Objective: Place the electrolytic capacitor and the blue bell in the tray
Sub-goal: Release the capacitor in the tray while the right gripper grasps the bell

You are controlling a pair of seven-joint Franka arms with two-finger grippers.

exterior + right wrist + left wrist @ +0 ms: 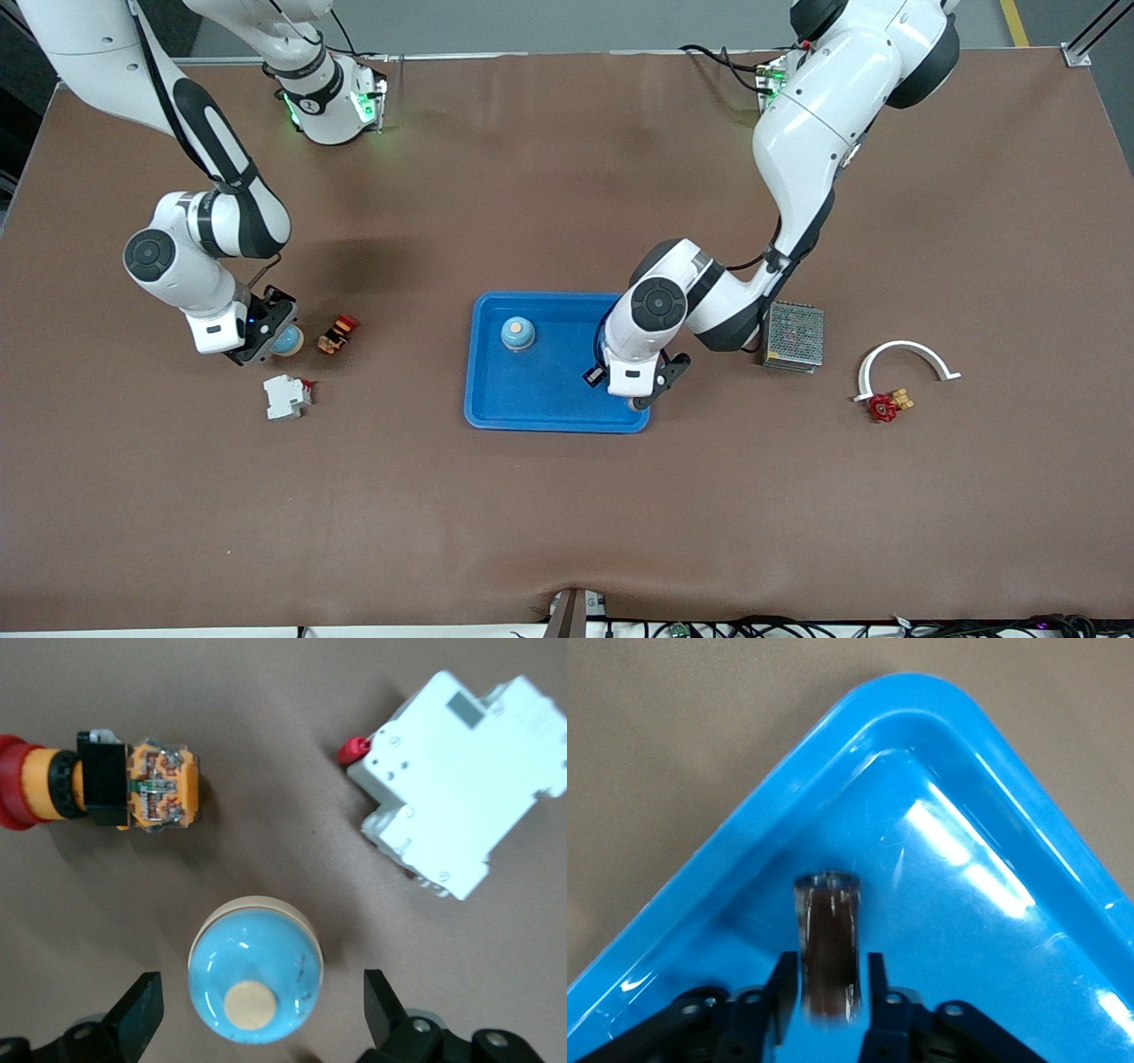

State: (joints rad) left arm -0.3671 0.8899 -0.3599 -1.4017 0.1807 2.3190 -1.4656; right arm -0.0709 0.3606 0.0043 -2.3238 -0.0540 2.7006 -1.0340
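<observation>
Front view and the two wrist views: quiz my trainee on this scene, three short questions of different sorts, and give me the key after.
1. True or false: the tray holds no bell yet.
2. What sits between the open fingers of the right gripper? A. a blue bell B. a white breaker C. a red-capped push button
3. Over which thing does the left gripper hang, and what dark cylinder is at it?

Key
1. False: another blue bell stands in the tray.
2. A; it stands on the table, toward the right arm's end.
3. A corner of the tray; the electrolytic capacitor.
</observation>
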